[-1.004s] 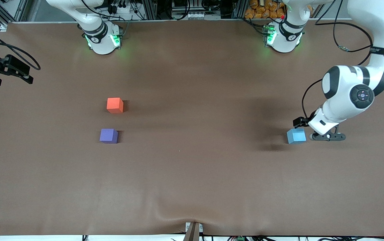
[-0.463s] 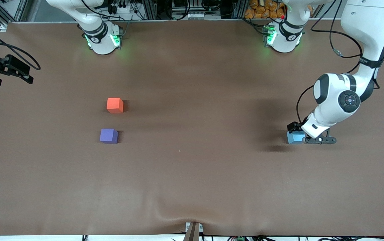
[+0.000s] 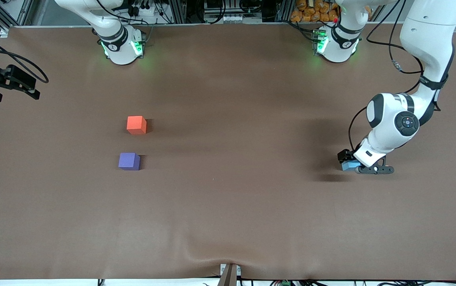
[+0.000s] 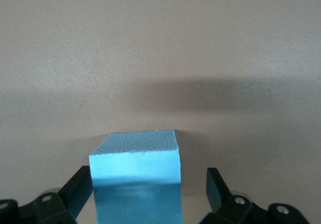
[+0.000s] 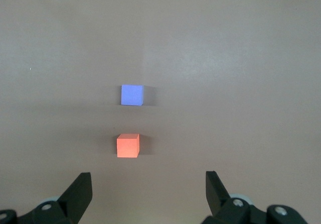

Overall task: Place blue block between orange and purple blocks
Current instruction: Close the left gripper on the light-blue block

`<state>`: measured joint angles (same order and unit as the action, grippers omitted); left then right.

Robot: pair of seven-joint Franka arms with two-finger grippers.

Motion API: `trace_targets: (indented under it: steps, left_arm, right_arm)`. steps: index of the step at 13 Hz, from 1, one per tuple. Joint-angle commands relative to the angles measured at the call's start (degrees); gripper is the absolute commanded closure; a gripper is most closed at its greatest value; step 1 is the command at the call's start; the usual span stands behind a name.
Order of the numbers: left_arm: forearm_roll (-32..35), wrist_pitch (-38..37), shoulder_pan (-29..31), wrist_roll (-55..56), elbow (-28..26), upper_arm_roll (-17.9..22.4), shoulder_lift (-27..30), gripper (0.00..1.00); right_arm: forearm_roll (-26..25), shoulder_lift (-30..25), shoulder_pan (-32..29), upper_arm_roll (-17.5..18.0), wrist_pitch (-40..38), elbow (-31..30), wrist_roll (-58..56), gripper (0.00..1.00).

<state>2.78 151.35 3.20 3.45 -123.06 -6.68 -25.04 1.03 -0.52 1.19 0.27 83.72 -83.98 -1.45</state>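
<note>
Tools both open: left tool [image 4: 149, 189] astride blue block [image 4: 136, 179], seemingly untouched; right tool [image 5: 149, 196] waiting.

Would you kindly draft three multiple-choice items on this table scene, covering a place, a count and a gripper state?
1. Which cube lies nearer the front camera?
A) the orange block
B) the purple block
C) neither

2. How many cubes are on the table?
A) two
B) three
C) four

3. How does the left gripper stand?
A) shut, high above the table
B) open around the blue block
C) open over the orange block

Key:
1 B: the purple block lies lower in the front view than the orange block.
2 B: orange, purple and the blue block.
3 B: the left gripper has a finger on each side of the blue block, with a gap showing.
</note>
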Motion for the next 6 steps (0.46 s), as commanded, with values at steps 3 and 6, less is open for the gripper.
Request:
trace_targets:
  steps: [3,6]
  left_arm:
    - [-0.4,2.9,0.4,-0.6,0.4,-0.2,-1.4,0.12]
    - [-0.4,2.5,0.4,-1.0,0.3,-0.2,-0.9,0.69]
  right_arm:
    - [0.2,-0.3,-0.3,0.4,-0.4,-0.1,0.8,0.0]
    - [0.2,-0.3,-0.3,0.4,-0.3,-0.1,0.8,0.0]
